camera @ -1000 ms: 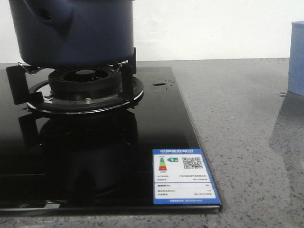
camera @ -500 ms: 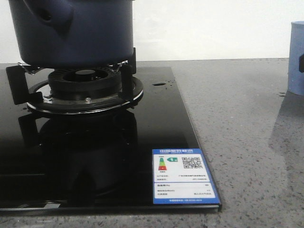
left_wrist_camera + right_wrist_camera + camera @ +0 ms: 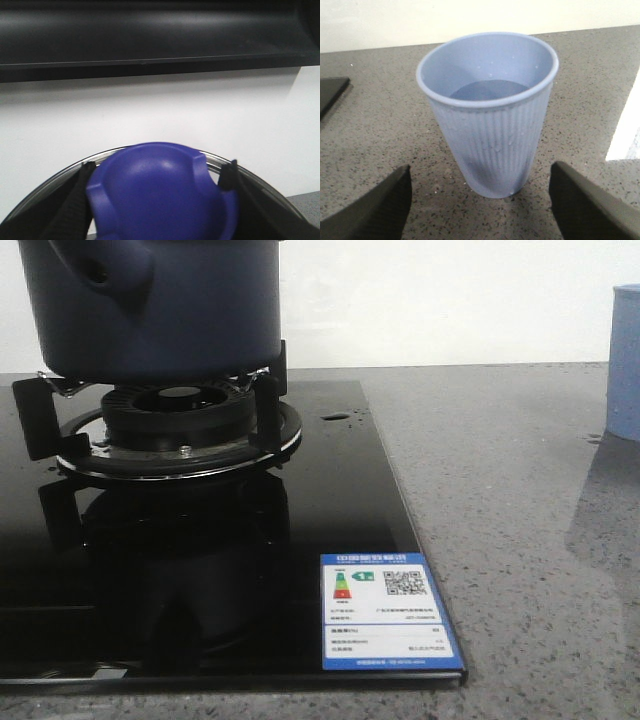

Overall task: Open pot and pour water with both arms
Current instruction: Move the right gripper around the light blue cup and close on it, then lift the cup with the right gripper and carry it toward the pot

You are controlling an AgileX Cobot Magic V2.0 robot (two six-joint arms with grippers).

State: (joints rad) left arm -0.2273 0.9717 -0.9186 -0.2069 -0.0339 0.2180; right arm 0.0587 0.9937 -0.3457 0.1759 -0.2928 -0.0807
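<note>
Dark navy pot [image 3: 160, 310] seated on the gas burner [image 3: 180, 420] of the black cooktop [image 3: 340, 500], at front view's upper left. Light-blue ribbed cup [image 3: 487, 112] upright on the speckled counter [image 3: 380, 130], dead ahead of the right gripper [image 3: 480, 210], fingers spread wide either side, untouching. Left gripper [image 3: 157, 200] straddling the lid's blue knob [image 3: 160, 192]; clamped or not, impossible to tell.

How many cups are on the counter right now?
1: the light-blue ribbed cup stands upright on the grey counter, right of the stove. Others may be out of frame.
</note>
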